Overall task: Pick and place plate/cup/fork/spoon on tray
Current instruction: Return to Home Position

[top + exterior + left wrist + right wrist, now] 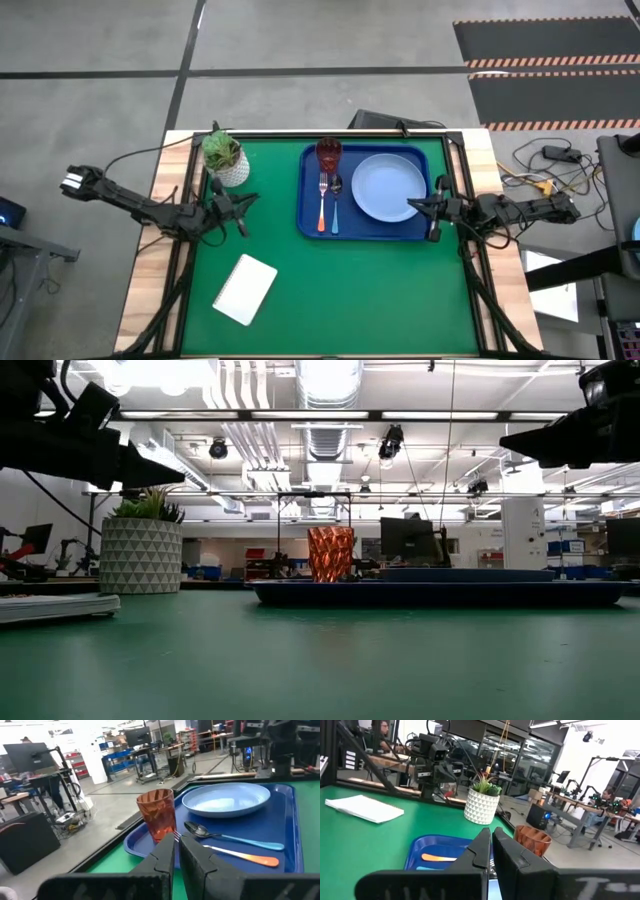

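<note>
two narrow-closed pincers, left (240, 205) and right (420, 207), flank the tray (310, 225), plant pot (226, 160) and notepad (245, 289) nearby.

Two arms: slim, dark, jointed links, finished matt black throughout. Left gripper (243, 212): two narrow black fingers (162, 857), flat-sided, tapered toward the tips. Right gripper (424, 205): matching black fingers (506, 851). Black cables are routed along both arms.
</note>
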{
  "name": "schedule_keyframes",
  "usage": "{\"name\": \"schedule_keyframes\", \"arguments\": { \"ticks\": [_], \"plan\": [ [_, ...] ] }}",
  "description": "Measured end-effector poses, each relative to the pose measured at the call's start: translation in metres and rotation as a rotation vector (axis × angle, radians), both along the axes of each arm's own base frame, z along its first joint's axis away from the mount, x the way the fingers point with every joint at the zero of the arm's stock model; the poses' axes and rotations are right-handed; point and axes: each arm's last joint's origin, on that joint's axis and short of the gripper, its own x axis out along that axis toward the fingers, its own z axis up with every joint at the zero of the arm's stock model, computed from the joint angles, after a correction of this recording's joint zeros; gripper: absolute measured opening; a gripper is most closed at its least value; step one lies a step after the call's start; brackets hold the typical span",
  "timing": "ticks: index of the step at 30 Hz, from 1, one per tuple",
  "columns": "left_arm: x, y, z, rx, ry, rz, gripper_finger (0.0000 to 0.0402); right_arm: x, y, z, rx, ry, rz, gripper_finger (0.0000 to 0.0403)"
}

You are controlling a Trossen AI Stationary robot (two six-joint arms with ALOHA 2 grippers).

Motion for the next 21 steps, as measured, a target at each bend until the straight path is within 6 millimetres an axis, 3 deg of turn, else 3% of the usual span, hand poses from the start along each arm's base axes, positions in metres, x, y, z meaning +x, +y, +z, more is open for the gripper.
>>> {"name": "schedule_keyframes", "arguments": {
  "ticks": [21],
  "plan": [
    [0.009,-0.003,-0.022,0.057,0.194,-0.001,0.0008,0.000,0.000,0.000,-0.003,0.005,0.000,0.0009]
  ]
}}
